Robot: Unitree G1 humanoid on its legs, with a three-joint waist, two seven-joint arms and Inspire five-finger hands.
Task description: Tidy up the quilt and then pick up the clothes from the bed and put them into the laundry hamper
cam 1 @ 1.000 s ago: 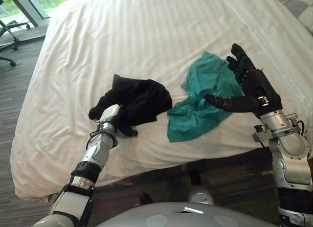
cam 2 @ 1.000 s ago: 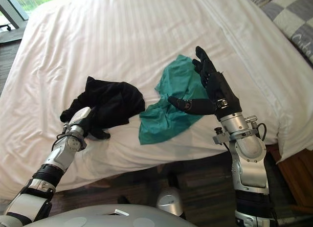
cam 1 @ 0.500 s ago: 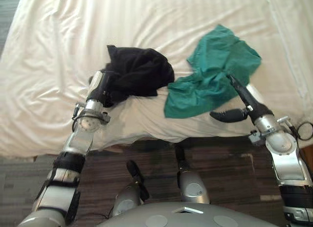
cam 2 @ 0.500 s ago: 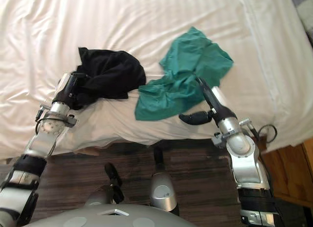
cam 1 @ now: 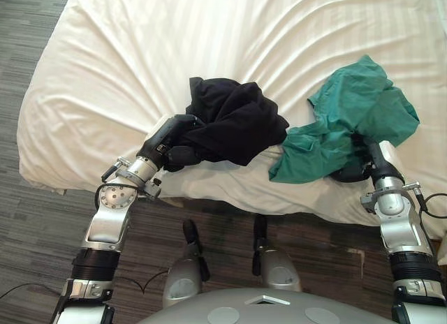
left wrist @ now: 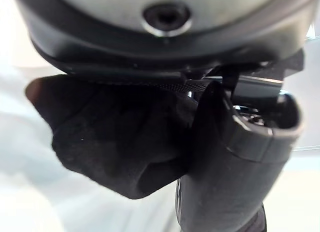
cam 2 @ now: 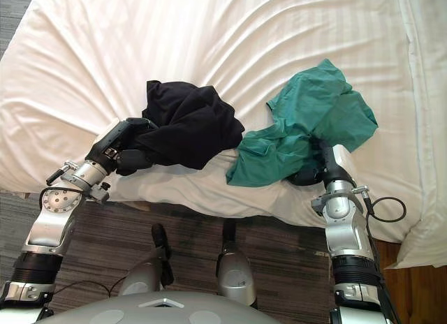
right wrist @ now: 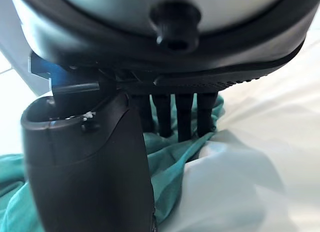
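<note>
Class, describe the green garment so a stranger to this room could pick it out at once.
Start at the bed's white quilt. Two crumpled garments lie near its front edge; the green garment is the one on the robot's right, at the right hand. Its teal colour sets it apart from the black garment beside it, held by the left hand.

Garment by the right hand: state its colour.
Teal green garment, best seen in the right eye view.

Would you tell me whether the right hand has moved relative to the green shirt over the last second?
Yes: the right hand has come down from above the green shirt to its near edge.
</note>
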